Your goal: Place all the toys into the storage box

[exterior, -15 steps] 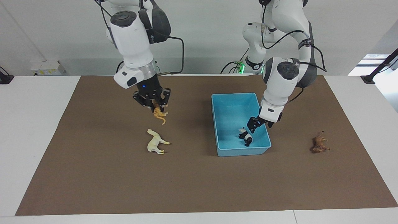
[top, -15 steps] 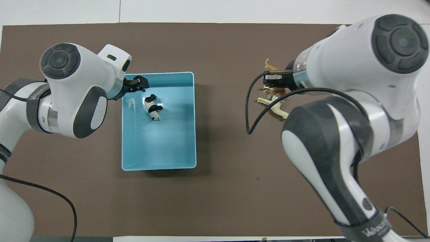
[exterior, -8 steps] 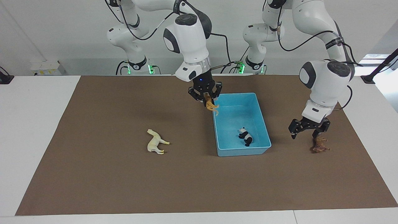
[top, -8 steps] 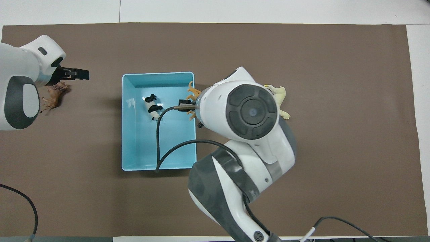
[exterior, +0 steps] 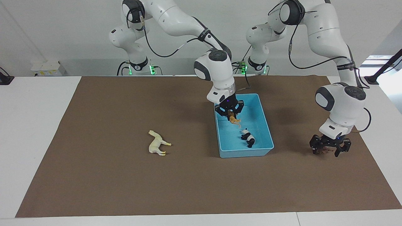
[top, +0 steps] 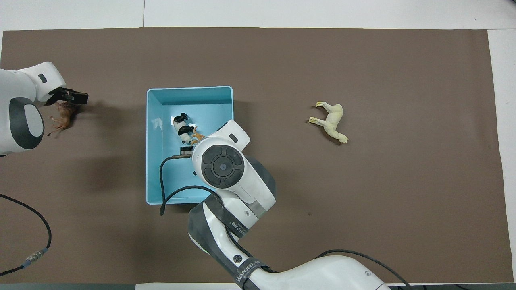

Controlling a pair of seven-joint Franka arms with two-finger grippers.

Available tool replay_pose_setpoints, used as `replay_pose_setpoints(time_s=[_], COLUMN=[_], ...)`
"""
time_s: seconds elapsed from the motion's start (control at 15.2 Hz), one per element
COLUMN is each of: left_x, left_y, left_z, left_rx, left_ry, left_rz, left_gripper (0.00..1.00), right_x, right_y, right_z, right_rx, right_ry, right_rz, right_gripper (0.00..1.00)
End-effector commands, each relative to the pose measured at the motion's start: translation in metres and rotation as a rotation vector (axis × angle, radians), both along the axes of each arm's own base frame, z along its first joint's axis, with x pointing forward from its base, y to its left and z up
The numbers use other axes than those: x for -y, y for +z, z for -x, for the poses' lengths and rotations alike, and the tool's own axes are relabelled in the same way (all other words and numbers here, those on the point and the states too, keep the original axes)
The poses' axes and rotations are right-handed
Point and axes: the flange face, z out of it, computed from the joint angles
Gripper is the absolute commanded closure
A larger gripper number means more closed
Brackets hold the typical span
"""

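Observation:
My right gripper point(exterior: 230, 113) is shut on the orange striped tiger point(exterior: 234, 121) and holds it low over the light blue storage box point(exterior: 245, 153). The black-and-white panda point(exterior: 248, 138) lies in the box, beside the tiger. The tiger point(top: 196, 137), the panda point(top: 182, 128) and the box point(top: 150, 161) also show in the overhead view. The cream-white horse point(exterior: 158, 146) lies on its side on the mat toward the right arm's end, also seen from overhead point(top: 330, 123). My left gripper point(exterior: 329, 149) is open, just above the brown lion point(exterior: 323, 151), which also shows in the overhead view point(top: 61, 120).
A brown mat point(exterior: 125, 182) covers the table, with white table showing around it. A black cable point(top: 24, 213) hangs in a loop from the left arm.
My right gripper carried the tiger from over the mat near the horse to over the box and lowered it. My left gripper left the box, went to the lion and came down over it.

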Motion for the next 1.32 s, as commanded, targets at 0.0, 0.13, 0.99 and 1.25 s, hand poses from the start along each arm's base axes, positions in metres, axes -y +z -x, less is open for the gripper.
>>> replay_pose_setpoints(time_s=[0.0, 0.13, 0.99, 1.25], left_x=[-0.036, -0.038, -0.019, -0.019], left_y=[-0.001, 0.000, -0.043, -0.032], left_z=[0.015, 0.015, 0.051, 0.042], left_rx=[-0.004, -0.002, -0.005, -0.009], left_ry=[0.005, 0.006, -0.002, 0.018], left_rz=[-0.015, -0.016, -0.007, 0.000], left_gripper=[0.00, 0.00, 0.26, 1.00], right_x=[-0.005, -0.003, 0.263, 0.316], right_y=[0.026, 0.045, 0.085, 0.027], right_z=[-0.002, -0.012, -0.122, -0.115], right_rx=[-0.048, -0.102, -0.165, -0.160], right_ry=[-0.097, -0.129, -0.301, -0.344], right_rz=[-0.015, 0.032, 0.225, 0.223], right_gripper=[0.00, 0.00, 0.00, 0.00])
